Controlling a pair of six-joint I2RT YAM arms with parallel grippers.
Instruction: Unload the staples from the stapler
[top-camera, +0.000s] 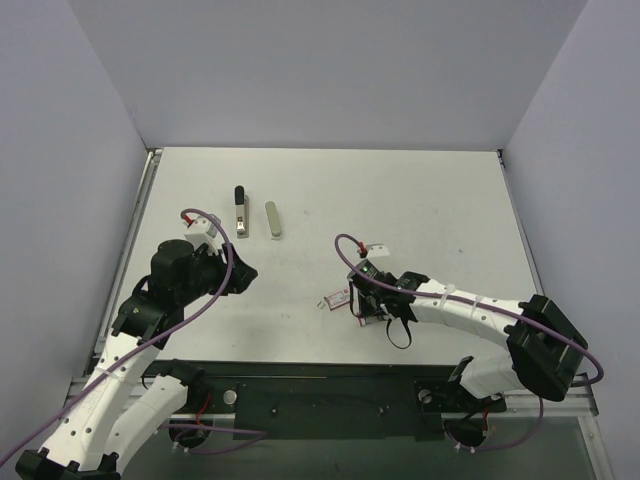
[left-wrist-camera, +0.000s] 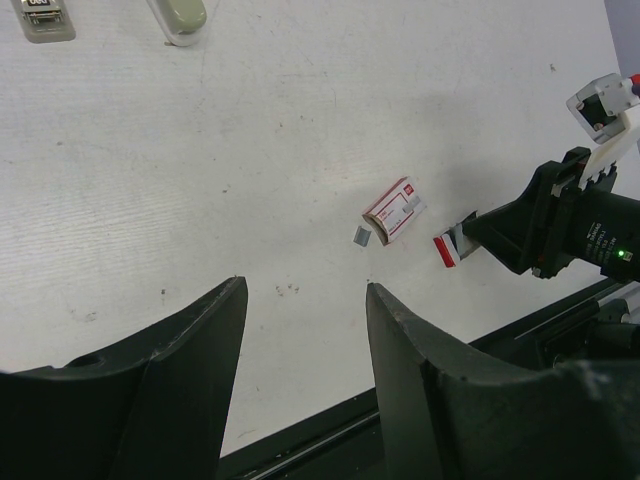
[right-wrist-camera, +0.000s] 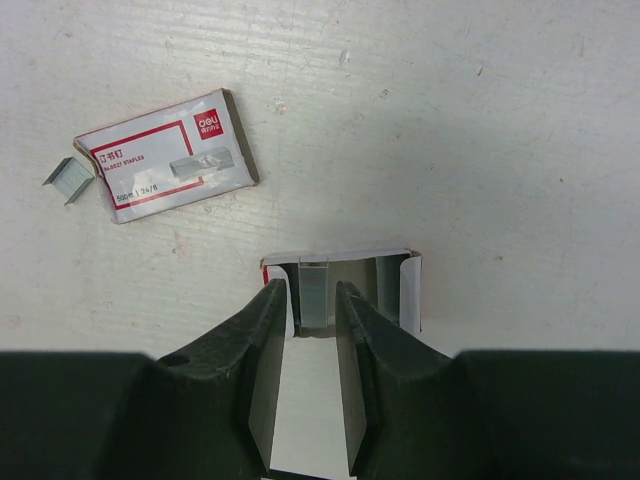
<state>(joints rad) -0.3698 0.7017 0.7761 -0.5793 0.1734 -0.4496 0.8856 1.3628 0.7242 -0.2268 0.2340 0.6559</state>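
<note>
The stapler (top-camera: 241, 212), silvery with a black end, lies at the back left of the table; only its end shows in the left wrist view (left-wrist-camera: 45, 18). My left gripper (top-camera: 240, 272) is open and empty (left-wrist-camera: 300, 285), well short of the stapler. My right gripper (top-camera: 362, 312) hovers over an open white staple tray (right-wrist-camera: 400, 290). Its jaws stand narrowly apart on either side of a silvery staple strip (right-wrist-camera: 316, 295) in the tray, with a slight gap on each side. The tray's red-and-white end (left-wrist-camera: 446, 250) shows at the right fingertips.
An olive-grey rounded bar (top-camera: 273, 219) lies right of the stapler. The red-and-white box sleeve (right-wrist-camera: 170, 155) lies left of the tray, with a small loose staple piece (right-wrist-camera: 68, 178) beside it. The black base rail (top-camera: 320, 385) runs along the near edge.
</note>
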